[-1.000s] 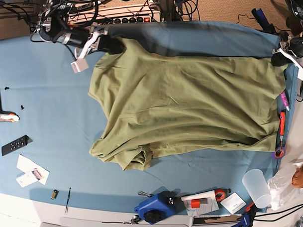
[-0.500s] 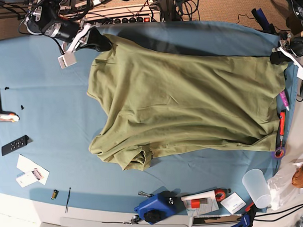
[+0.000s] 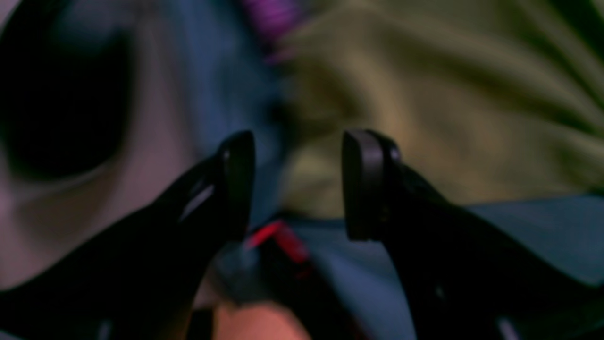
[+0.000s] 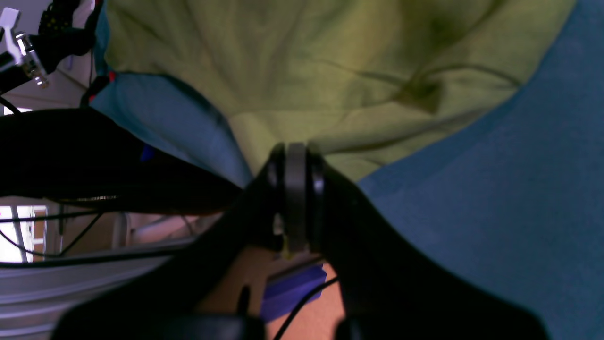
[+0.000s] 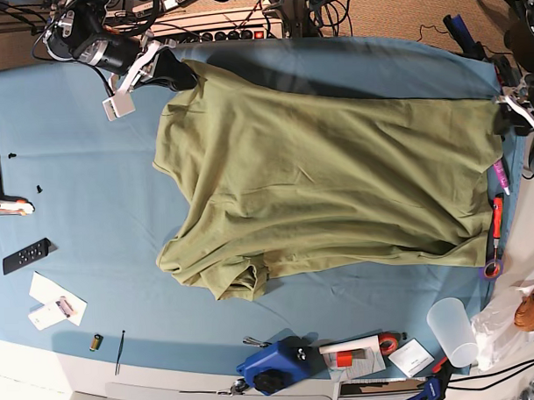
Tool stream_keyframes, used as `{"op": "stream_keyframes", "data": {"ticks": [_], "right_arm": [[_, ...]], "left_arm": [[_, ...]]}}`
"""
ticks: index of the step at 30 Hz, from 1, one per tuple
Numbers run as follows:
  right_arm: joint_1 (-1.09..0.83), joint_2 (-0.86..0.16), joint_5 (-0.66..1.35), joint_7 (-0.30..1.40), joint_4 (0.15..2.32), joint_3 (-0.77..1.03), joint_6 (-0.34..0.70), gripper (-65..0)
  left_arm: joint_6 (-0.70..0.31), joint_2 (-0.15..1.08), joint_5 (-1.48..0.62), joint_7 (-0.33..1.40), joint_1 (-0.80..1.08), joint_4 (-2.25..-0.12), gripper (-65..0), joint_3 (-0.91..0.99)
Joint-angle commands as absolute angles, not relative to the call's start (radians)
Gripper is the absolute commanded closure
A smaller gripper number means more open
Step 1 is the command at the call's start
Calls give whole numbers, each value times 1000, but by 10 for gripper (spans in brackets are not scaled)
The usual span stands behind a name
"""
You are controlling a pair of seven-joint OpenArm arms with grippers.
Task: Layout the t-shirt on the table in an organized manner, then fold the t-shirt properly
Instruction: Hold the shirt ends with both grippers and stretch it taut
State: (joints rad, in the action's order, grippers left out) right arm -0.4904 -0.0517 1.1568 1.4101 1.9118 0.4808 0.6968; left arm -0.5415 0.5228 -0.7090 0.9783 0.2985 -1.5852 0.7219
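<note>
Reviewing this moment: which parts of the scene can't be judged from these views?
- Left wrist view: blurred throughout; the red item below the open left claw is unidentifiable.
- Base view: the t-shirt's collar and tag are not visible; bunched folds at its lower left hide that sleeve.
- Right wrist view: the right claw blocks the pinched fabric edge.

Both arms black. Right arm (image 5: pixel 99 43): dark housing, silver ring, white bracket and pale tag hanging below it, black cables trailing behind. Right gripper (image 4: pixel 295 198): matte black, flat rounded fingers (image 4: pixel 296 189). Left gripper (image 3: pixel 295 184): same black fingers (image 3: pixel 361 184), blurred; white bracket on left arm (image 5: pixel 523 108).
</note>
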Motion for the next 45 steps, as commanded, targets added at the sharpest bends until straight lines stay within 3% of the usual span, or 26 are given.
{"op": "stream_keyframes", "data": {"ticks": [1, 4, 7, 20, 24, 30, 34, 38, 41, 45], "right_arm": [[-493, -59, 1184, 1396, 1931, 485, 698, 0], [-493, -59, 1184, 1396, 1931, 485, 698, 0], [-493, -59, 1184, 1396, 1931, 485, 698, 0], [-493, -61, 1185, 1396, 1931, 485, 698, 0], [-493, -67, 1185, 1396, 1931, 485, 698, 0], [-493, -67, 1185, 1396, 1931, 485, 698, 0], [-493, -67, 1185, 1396, 1931, 485, 698, 0], [-493, -67, 1186, 1396, 1931, 485, 698, 0], [-484, -67, 1198, 1396, 1931, 487, 698, 0], [-485, -67, 1223, 1396, 1933, 487, 698, 0]], "left_arm": [[-546, 543, -725, 978, 294, -1589, -303, 730], [-556, 543, -756, 1042, 294, -1572, -303, 730], [-603, 543, -773, 1037, 294, -1568, -303, 730], [-605, 534, -781, 1042, 297, -1568, -303, 729], [-656, 495, -781, 1042, 297, -1568, -303, 729], [-616, 477, -714, 986, 296, -1568, -303, 729], [-599, 476, -692, 1013, 300, -1568, -205, 729], [-601, 457, -712, 1032, 299, -1568, 0, 729], [-597, 463, -738, 1041, 299, -1569, 0, 729], [-514, 497, -816, 1142, 299, -1584, 0, 730]]}}
